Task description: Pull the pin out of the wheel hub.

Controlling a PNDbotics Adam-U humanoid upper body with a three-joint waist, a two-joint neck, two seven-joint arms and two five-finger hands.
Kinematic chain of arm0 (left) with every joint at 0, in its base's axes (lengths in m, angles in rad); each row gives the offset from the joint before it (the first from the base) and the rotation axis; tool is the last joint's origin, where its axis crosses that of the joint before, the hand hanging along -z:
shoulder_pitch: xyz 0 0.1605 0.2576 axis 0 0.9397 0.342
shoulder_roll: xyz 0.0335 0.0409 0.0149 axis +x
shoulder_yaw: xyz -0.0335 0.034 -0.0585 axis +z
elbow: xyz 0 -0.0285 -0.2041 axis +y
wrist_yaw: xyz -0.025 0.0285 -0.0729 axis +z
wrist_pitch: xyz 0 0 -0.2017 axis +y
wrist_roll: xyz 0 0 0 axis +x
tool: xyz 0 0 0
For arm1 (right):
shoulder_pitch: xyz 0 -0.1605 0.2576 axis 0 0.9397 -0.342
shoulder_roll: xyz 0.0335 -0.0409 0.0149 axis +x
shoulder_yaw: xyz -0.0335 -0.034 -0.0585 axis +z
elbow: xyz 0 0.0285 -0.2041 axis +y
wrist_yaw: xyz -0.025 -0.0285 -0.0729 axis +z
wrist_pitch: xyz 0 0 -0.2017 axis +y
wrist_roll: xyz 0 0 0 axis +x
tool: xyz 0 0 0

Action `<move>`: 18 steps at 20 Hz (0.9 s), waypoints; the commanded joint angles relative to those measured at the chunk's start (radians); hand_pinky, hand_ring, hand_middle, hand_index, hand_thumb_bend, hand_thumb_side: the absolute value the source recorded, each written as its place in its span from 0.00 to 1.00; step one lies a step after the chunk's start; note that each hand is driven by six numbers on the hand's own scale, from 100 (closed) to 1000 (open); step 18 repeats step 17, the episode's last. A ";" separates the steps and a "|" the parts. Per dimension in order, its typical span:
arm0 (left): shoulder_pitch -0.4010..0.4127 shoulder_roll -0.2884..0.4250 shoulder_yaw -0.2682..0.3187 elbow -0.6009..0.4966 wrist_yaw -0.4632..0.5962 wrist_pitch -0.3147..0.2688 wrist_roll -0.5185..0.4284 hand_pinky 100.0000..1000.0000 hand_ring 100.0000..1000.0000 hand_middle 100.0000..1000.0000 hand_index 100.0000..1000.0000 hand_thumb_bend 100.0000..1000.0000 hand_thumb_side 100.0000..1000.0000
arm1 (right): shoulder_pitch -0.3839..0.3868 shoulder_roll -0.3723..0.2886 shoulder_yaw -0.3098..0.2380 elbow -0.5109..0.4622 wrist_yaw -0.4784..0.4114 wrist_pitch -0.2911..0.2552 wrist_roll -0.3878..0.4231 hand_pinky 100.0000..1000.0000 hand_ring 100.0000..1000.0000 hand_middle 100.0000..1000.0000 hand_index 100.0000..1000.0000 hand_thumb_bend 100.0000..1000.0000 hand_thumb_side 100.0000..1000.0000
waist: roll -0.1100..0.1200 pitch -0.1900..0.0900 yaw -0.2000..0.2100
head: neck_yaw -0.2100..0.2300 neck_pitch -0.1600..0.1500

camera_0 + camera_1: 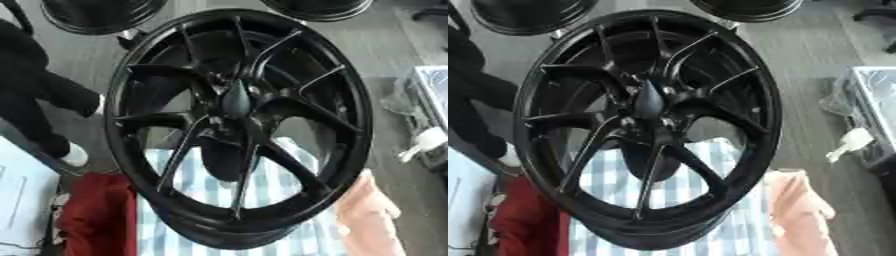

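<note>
Black wheel (238, 125) before me, pin (236, 97) in its centre.
My hands are out of sight, so I cannot tell their state.

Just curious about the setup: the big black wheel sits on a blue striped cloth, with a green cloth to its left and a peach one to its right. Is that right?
Not quite. The cloth to the left is red, not green, as the left eye view shows. The rest holds: the black wheel sits on the blue striped cloth, with a peach cloth to its right.
</note>
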 commanded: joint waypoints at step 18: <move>-0.022 0.016 0.002 -0.019 -0.001 -0.001 -0.006 0.71 0.77 0.67 0.72 0.16 0.56 | -0.155 0.198 0.129 -0.138 -0.704 0.161 -0.276 0.77 0.73 0.66 0.75 0.00 0.22 | 0.013 -0.017 0.020 | -0.025 -0.019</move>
